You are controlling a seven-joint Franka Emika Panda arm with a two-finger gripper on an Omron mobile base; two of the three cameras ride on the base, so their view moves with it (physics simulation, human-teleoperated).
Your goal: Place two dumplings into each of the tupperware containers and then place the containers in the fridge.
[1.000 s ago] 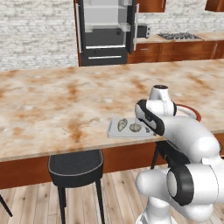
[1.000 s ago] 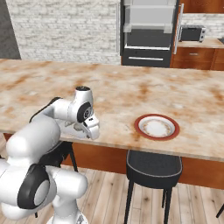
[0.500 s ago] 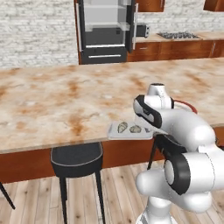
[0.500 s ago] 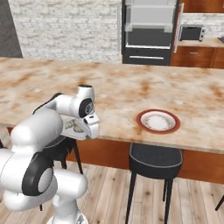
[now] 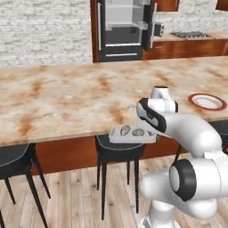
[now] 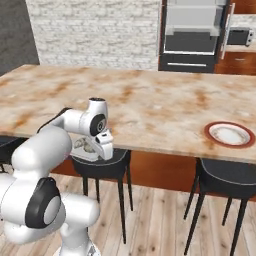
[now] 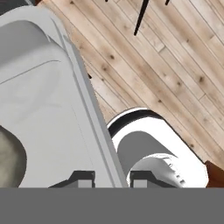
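Off the counter's near edge, at eight o'clock from the white dish (image 5: 207, 101), the gripper (image 7: 112, 178) was clamped on the rim of the tupperware container (image 5: 132, 133). A second before, that container lay on the counter (image 5: 67, 102); now it hung over the stool (image 5: 119, 149) with two dumplings (image 5: 125, 130) inside, so the fridge (image 5: 124, 29) at twelve o'clock probably came next.

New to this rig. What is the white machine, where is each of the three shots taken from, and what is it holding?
All three pictures are rendered. The machine is a white arm with dark joints on a driving base, in a kitchen. Two cameras ride on the base, behind the arm to its left and right; the third sits on the hand and looks along the pincer. A long marble counter carries a round white red-rimmed dish. The pincer is shut on the rim of a shallow pale grey translucent tray, which is lifted beyond the counter's edge, above a black stool. Two small grey-tan dumplings lie in it. The dark fridge stands open behind.
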